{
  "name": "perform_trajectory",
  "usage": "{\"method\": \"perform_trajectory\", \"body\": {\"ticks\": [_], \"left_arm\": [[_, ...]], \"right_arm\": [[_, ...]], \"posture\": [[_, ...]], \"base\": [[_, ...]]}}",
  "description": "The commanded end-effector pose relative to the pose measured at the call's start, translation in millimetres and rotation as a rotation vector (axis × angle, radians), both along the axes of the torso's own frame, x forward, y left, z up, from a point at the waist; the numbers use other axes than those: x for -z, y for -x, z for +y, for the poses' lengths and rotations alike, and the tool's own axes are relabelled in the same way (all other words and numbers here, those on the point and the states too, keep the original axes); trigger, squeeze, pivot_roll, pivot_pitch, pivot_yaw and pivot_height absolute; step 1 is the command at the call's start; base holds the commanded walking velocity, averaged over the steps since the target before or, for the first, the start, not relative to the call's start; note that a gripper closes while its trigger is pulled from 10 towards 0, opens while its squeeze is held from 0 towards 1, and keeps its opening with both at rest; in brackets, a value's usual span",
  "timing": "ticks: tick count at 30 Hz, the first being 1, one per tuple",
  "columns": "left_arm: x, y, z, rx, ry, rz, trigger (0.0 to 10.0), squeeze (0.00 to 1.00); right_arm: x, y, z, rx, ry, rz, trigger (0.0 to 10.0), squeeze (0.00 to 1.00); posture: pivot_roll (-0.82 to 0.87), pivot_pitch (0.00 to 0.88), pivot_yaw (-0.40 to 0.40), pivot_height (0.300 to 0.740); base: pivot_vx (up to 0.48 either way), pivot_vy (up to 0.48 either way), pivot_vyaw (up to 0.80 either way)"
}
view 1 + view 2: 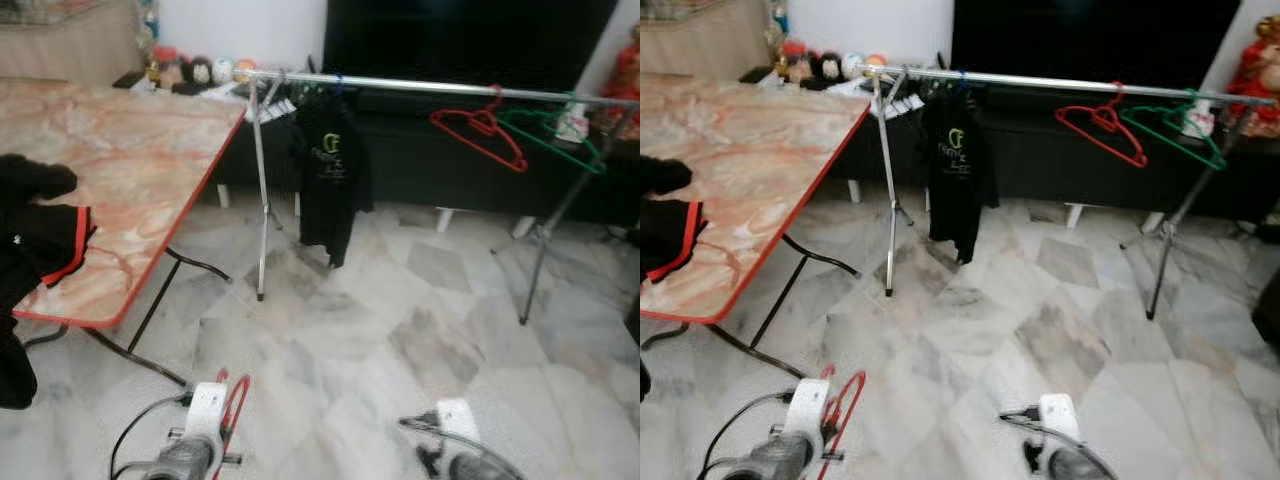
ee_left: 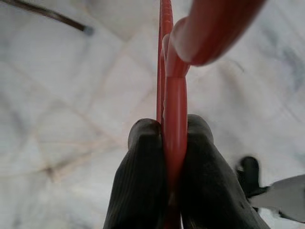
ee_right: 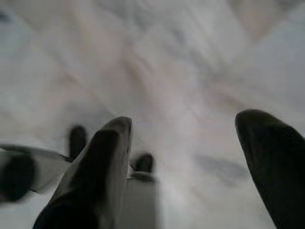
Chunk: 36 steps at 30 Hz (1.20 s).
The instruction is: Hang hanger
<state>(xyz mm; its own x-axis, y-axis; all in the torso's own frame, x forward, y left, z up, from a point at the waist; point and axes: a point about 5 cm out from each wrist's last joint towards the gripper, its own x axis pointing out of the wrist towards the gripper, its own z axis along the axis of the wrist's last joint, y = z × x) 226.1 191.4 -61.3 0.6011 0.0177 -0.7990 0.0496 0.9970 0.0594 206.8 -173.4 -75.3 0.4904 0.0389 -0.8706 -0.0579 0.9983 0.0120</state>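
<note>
below, left gripper clamps a red hanger; right gripper spread apart.

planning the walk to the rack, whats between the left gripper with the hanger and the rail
In the left eye view, bare marble floor separates the left gripper, shut on a red hanger, from the rail. The table stands off to the left.

I see open marble floor between me and the clothes rail. The counter crowds my left side, black clothing heaped at its near edge. On the rail, a black shirt hangs near the left stand; a red hanger and green hanger sit toward the right end. Bare rail between shirt and red hanger looks free. Right stand leg angles down to the floor below the green hanger.
</note>
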Motion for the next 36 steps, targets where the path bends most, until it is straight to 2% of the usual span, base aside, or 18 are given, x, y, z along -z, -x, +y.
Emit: {"method": "perform_trajectory", "body": {"ticks": [1, 36], "left_arm": [[-0.8, -2.8, -6.6, 0.013, 0.013, -0.003, 10.0, 0.0], [-1.5, -3.4, -4.9, 0.026, 0.006, -0.002, 10.0, 0.0]], "right_arm": [[0.6, 3.8, -13.4, 0.016, 0.031, 0.009, 10.0, 0.0], [0.4, 3.0, -11.6, 0.004, 0.029, 0.01, 10.0, 0.0]], "posture": [[0.03, 0.0, -0.045, 0.74], [0.03, 0.0, -0.038, 0.74]], "base": [[0.375, 0.0, 0.0], [0.379, 0.0, 0.0]]}}
